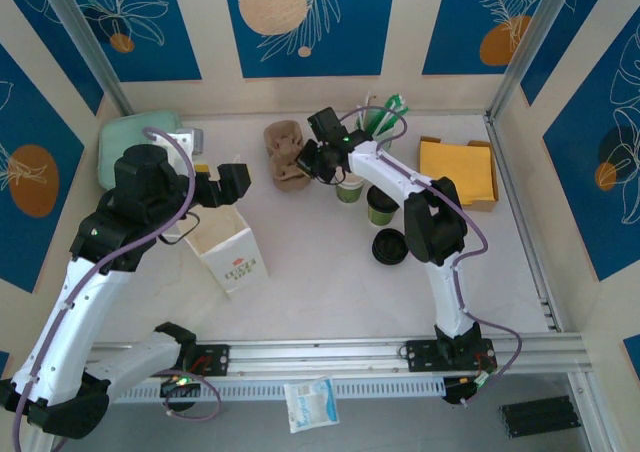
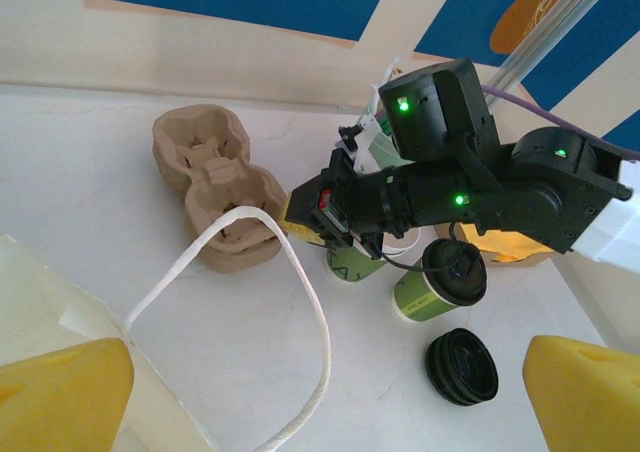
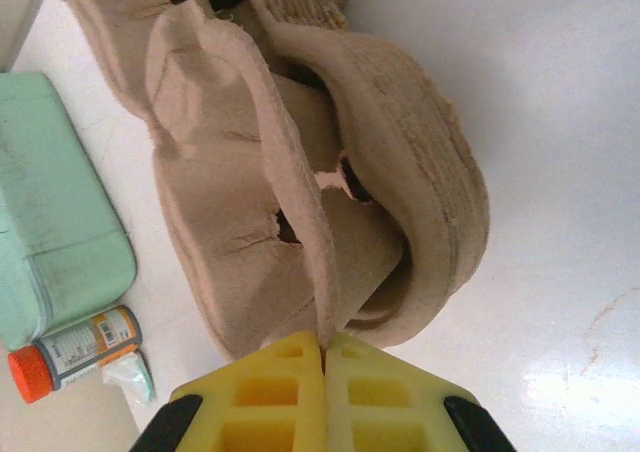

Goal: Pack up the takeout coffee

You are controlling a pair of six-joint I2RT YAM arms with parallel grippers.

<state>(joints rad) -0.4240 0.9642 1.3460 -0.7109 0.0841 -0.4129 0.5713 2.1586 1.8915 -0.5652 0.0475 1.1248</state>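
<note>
Right wrist: right gripper (image 3: 325,357) clamped on a thin wall of the pulp cup carrier (image 3: 300,172); left wrist: left gripper (image 2: 320,402) spread wide, paper bag (image 2: 40,292) mostly cut off; takeout coffee (image 2: 440,284) upright, lidded, on the table beside a lidless cup (image 2: 350,264) half hidden by the right arm (image 2: 450,197).

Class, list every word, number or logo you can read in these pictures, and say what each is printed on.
None can be read.
White paper bag: red mark, too small.
Packet by the front rail: blue print, blurred.
Orange-capped bottle: label blurred.
Takeout coffee: band print too small.
Cup carrier: no print.
</note>
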